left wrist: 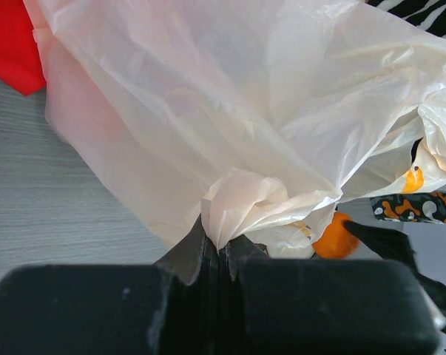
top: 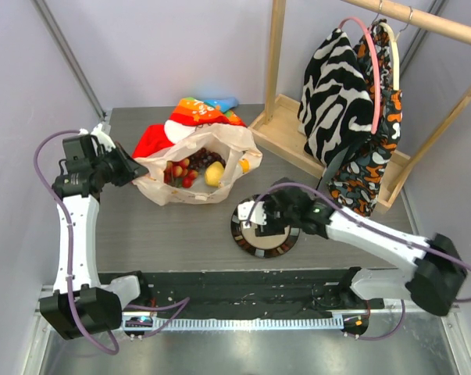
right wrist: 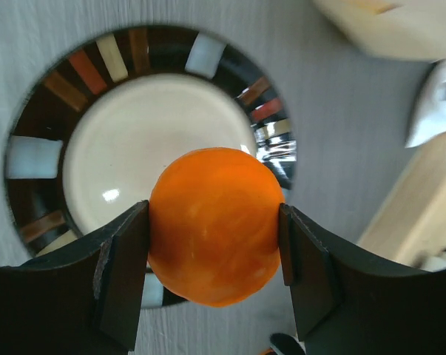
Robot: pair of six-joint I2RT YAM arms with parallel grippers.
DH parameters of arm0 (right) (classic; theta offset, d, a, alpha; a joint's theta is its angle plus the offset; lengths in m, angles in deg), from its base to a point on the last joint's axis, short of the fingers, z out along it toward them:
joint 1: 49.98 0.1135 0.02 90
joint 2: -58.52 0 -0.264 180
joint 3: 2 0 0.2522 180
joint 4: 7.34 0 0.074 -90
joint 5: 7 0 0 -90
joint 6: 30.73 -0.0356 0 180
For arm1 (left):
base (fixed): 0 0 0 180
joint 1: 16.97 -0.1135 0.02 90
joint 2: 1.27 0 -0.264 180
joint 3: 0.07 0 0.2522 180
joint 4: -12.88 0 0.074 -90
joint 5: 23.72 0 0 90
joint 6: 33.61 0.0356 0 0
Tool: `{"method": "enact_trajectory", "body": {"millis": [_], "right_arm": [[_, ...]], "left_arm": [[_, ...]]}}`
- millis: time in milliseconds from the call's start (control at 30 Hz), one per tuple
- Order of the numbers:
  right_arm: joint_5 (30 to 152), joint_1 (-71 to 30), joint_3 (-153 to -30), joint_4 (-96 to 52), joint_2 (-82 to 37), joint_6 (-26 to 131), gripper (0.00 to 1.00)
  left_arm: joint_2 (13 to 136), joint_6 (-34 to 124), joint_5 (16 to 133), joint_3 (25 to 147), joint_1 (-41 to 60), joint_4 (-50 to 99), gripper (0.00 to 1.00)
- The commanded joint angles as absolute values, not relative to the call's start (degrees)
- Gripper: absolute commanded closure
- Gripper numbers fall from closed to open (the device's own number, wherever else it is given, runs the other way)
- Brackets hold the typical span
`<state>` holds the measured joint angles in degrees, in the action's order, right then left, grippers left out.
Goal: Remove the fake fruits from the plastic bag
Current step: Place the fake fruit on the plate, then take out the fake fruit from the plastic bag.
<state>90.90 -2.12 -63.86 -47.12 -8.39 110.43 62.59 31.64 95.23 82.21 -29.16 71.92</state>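
Observation:
The cream-white plastic bag (top: 166, 190) lies open at the back left of the table. In it I see round red fruits (top: 180, 173), dark grapes (top: 209, 158) and a yellow lemon (top: 214, 174). My left gripper (top: 135, 169) is shut on a fold of the bag's left edge; the left wrist view shows the bag (left wrist: 230, 111) pinched in the gripper (left wrist: 223, 248). My right gripper (top: 263, 222) is shut on the small orange (right wrist: 214, 225) and holds it just above a plate (right wrist: 156, 140), which has a striped rim (top: 251, 246). Small apples are in view in the bag.
A red and multicoloured cloth (top: 198, 112) lies behind the bag. A wooden clothes rack (top: 276, 55) with a zebra-print garment (top: 337, 86) and a patterned one (top: 368, 168) stands at the back right. Walls close in on the left and at the back.

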Motion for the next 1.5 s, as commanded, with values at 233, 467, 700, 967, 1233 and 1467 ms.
{"method": "enact_trajectory", "body": {"millis": [233,467,700,967,1233,1467], "right_arm": [[80.10,-5.07,-69.11,-29.27,-27.87,107.88,0.83],[81.41,-4.98,-68.32,-27.34,-30.24,107.26,0.74],[81.76,-4.98,-70.34,-28.74,-32.27,104.02,0.39],[89.14,-4.98,-79.03,-43.76,-25.33,100.59,0.07],[102.99,-4.98,-98.53,-57.46,-21.37,96.27,0.08],[109.27,-4.45,-106.73,-50.55,-28.63,88.20,0.26]], "left_arm": [[60.35,33.10,95.11,80.85,-29.72,71.03,0.99],[60.08,32.48,95.55,78.73,-29.72,70.42,0.99],[61.05,32.57,95.46,79.44,-29.72,70.06,0.99],[62.37,32.40,95.72,79.70,-29.72,69.19,0.99],[63.60,31.78,95.98,79.97,-29.72,68.66,0.99],[61.23,31.25,97.13,77.77,-29.63,69.54,0.99]]}}
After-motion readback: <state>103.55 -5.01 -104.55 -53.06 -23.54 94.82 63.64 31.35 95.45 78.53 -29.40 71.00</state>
